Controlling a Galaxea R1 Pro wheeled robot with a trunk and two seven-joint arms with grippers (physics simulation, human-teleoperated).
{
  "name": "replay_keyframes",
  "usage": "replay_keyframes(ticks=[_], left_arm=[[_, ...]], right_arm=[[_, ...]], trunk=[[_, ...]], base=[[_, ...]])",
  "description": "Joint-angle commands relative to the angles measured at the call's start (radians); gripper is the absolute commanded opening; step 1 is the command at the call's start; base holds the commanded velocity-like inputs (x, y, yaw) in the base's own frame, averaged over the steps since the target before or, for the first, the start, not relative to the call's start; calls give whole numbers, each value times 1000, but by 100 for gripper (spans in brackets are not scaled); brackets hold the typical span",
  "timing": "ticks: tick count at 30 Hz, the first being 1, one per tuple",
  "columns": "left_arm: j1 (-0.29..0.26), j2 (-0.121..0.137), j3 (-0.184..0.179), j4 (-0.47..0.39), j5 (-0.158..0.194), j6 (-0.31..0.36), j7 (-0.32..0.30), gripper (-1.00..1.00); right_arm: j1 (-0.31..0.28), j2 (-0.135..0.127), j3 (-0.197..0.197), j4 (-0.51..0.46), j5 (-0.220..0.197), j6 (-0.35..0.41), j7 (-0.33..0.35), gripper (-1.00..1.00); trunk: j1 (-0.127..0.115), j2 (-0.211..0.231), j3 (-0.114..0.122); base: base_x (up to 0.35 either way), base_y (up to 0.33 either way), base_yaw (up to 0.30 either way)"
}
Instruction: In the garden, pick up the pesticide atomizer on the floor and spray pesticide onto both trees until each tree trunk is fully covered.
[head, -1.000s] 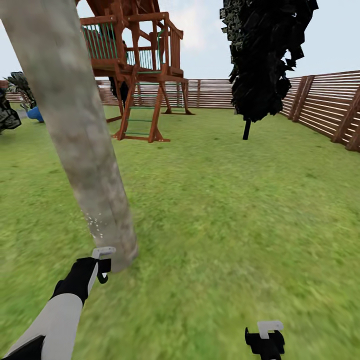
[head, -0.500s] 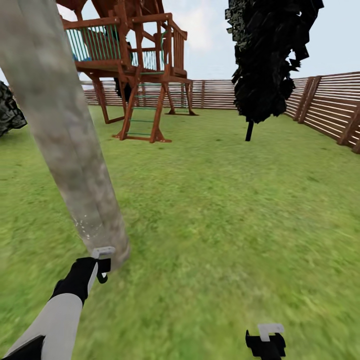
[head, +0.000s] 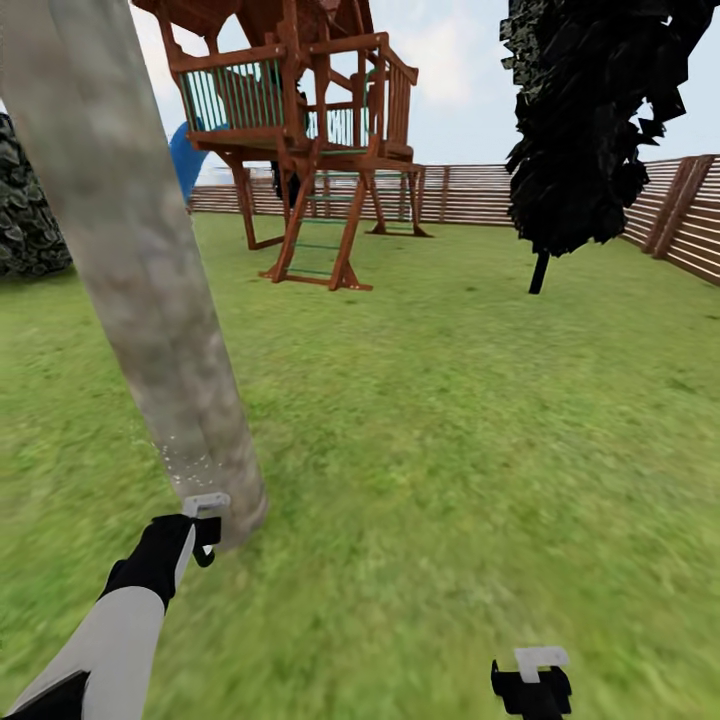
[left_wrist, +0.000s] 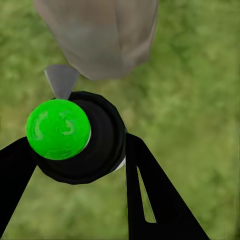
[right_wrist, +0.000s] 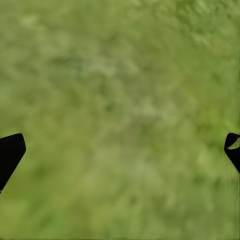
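A thick, mottled grey-brown tree trunk (head: 150, 280) leans up from the lawn at the left, with fine white specks low on its bark. My left gripper (head: 205, 530) hovers right at the trunk's base. In the left wrist view it (left_wrist: 80, 167) is shut on the pesticide atomizer (left_wrist: 95, 145), a dark round bottle with a bright green top. The bottle's grey nozzle (left_wrist: 61, 80) points at the trunk (left_wrist: 100, 35), very close to it. My right gripper (head: 533, 680) hangs low at the bottom right, open over bare grass (right_wrist: 120, 150).
A brown wooden playset (head: 320, 150) with a ladder and a blue slide (head: 188, 160) stands beyond the trunk. A dark columnar tree (head: 590, 130) rises at the right, before the slatted fence (head: 690, 215). A dark bush (head: 25, 210) is at the far left. Open lawn lies ahead.
The whole head view has shifted: playset, dark tree and fence slid to the right, so the camera moved. Both arms keep their places in the picture, the left still at the trunk's base.
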Motion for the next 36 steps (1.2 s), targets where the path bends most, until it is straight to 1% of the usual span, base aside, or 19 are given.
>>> replay_keyframes(ticks=[1, 6, 16, 25, 29, 30, 32, 33, 34, 35, 36], left_arm=[[-1, -1, 4, -1, -10, 4, -7, -100], [-1, -1, 3, -1, -10, 4, -7, -100], [-1, -2, 4, -1, -10, 4, -7, -100], [-2, -2, 9, -4, -8, 9, -12, -100], [-16, -1, 4, -4, -8, 13, -10, -100], [-19, 5, 3, -4, -9, 15, -10, -100], [-49, 23, 2, -15, -12, 34, -11, -100], [-63, 29, 2, -24, -14, 53, -12, -100], [-72, 42, 1, -39, -16, 77, -13, -100], [-76, 63, 1, -52, -16, 95, -15, -100], [-79, 102, 1, -61, -12, 108, -21, -100]], right_arm=[[-1, 0, -7, 2, 11, -4, -3, 100], [-1, 0, -7, 2, 11, -4, -3, 100], [-1, 0, -7, 2, 11, -4, -3, 100], [-1, 0, -7, 2, 11, -4, -3, 100], [-1, 0, -7, 2, 11, -4, -3, 100], [-1, 0, -7, 2, 11, -4, -3, 100], [-1, 0, -7, 2, 11, -4, -3, 100], [-1, 0, -7, 2, 11, -4, -3, 100], [-1, 0, -7, 2, 11, -4, -3, 100], [-1, 0, -7, 2, 11, -4, -3, 100], [-1, 0, -7, 2, 11, -4, -3, 100]], trunk=[[0, 0, 0], [0, 0, 4], [0, 0, 5], [0, 0, 5], [0, 0, 5], [0, 0, 5], [0, 0, 5], [0, 0, 5], [0, 0, 5], [0, 0, 5], [0, 0, 5]], base=[[157, -285, 229], [136, -295, 219], [42, -311, 29], [29, -301, 253], [124, -106, 275], [17, -13, 275], [3, -3, 275], [1, -1, 275], [1, 0, 275], [0, 0, 275], [0, 0, 247]])
